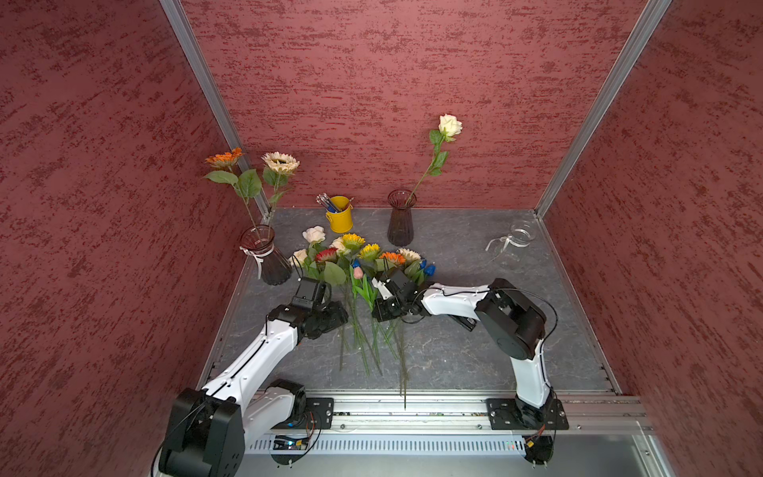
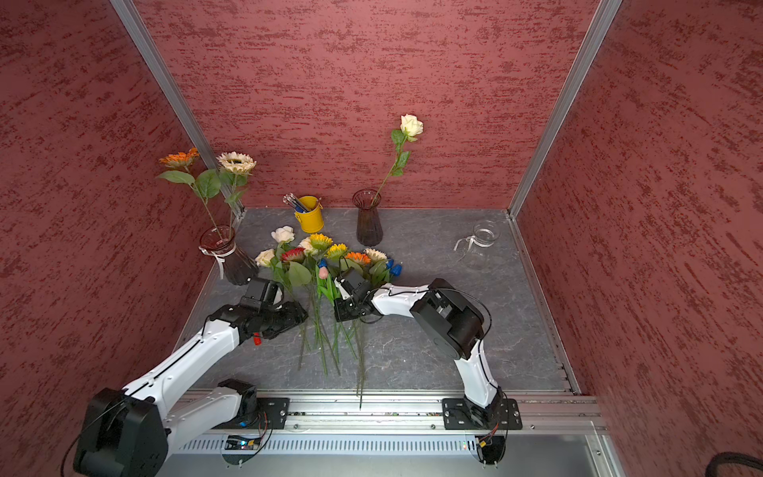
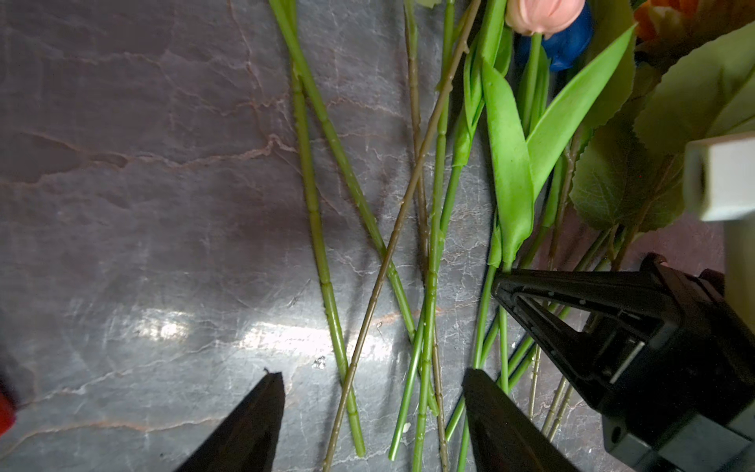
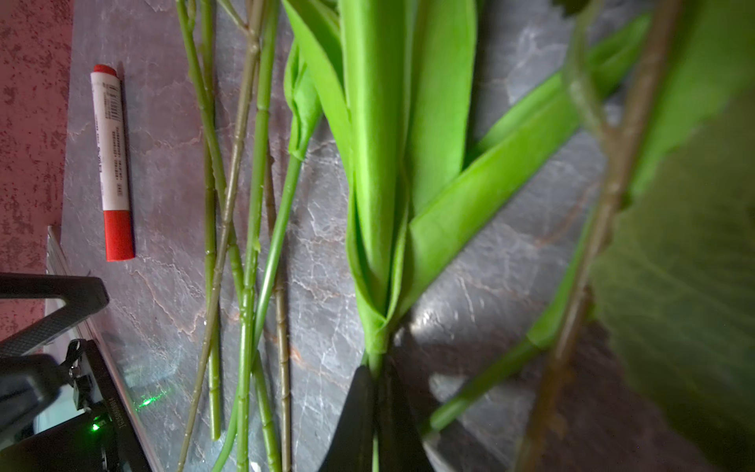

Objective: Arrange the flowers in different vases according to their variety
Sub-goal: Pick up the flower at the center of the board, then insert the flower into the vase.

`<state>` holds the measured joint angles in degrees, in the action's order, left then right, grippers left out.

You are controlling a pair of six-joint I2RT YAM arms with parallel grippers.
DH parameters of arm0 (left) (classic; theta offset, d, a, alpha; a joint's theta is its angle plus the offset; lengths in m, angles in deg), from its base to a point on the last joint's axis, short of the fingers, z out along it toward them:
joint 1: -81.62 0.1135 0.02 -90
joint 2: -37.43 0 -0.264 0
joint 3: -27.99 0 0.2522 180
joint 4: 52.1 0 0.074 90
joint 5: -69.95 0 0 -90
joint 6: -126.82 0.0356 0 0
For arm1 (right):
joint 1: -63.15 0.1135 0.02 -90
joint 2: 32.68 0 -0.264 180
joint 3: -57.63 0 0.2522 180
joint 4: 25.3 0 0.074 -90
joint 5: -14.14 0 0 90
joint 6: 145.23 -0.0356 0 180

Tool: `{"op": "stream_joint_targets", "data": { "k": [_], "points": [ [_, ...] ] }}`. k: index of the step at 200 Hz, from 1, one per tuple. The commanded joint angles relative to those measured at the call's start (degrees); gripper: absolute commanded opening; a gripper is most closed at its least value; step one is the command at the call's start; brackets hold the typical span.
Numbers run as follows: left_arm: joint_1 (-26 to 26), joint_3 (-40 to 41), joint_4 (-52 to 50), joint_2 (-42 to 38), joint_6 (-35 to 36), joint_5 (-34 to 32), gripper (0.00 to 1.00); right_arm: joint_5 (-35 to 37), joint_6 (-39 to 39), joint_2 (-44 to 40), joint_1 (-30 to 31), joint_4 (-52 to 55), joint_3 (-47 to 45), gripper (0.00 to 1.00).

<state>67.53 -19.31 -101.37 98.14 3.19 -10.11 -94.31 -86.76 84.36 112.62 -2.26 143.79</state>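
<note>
My right gripper (image 4: 376,382) is pinched shut on a tulip stem (image 4: 376,353) just below its leaves, apparently that of the pink tulip (image 1: 358,271), low enough to draw it from the tangled flowers (image 1: 363,254) at the centre of a top view. My left gripper (image 3: 374,384) hangs spread over bare stems (image 3: 314,212) alongside, holding nothing. The clear vase (image 1: 518,237), empty at middle right, seems meant for tulips, since the ribboned dark vase (image 1: 264,258) at left holds sunflowers (image 1: 280,163) and the plain dark vase (image 1: 400,223) at back centre a cream rose (image 1: 450,125).

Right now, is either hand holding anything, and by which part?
The right hand is shut on a tulip stem, just below where its leaves join. The left hand is open over the stems, holding nothing.
</note>
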Motion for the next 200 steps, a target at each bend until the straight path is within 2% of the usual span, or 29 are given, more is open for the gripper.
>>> {"op": "stream_joint_targets", "data": {
  "k": [1,26,71,89,113,141,154,175,200],
  "points": [
    [0.55,0.33,1.01,-0.94,0.58,0.49,0.73,0.71,0.29,-0.98,0.36,0.64,1.12,0.0],
    [0.81,0.26,1.07,-1.09,0.57,0.52,0.73,2.05,0.73,-5.56,0.36,2.4,0.45,0.0],
    [1.24,0.55,1.9,-1.13,0.49,0.86,0.73,7.23,1.67,-18.89,0.19,6.26,-1.69,0.0],
    [1.34,0.58,2.45,-0.94,0.4,1.34,0.73,10.2,2.98,-24.05,-0.24,8.78,-1.87,0.0],
    [1.34,0.56,3.05,-0.51,0.23,1.84,0.73,17.92,6.47,-33.06,-2.59,11.43,-2.85,0.0],
    [1.35,0.6,3.77,0.13,0.05,2.43,0.73,28.49,14.6,-44.1,-9.58,12.32,-3.61,0.0],
    [1.43,0.54,4.03,0.54,0.07,2.42,0.73,30.72,18.61,-47.65,-14.53,9.34,-4.92,0.0],
    [1.42,0.25,4.56,1.57,0.22,2.74,0.74,31.14,23.42,-51.0,-23.73,-1.11,-7.71,0.0],
    [1.44,-0.67,5.01,3.23,0.14,3.3,0.74,31.64,28.76,-48.82,-31.8,-15.27,-9.07,0.0]
  ]
}}
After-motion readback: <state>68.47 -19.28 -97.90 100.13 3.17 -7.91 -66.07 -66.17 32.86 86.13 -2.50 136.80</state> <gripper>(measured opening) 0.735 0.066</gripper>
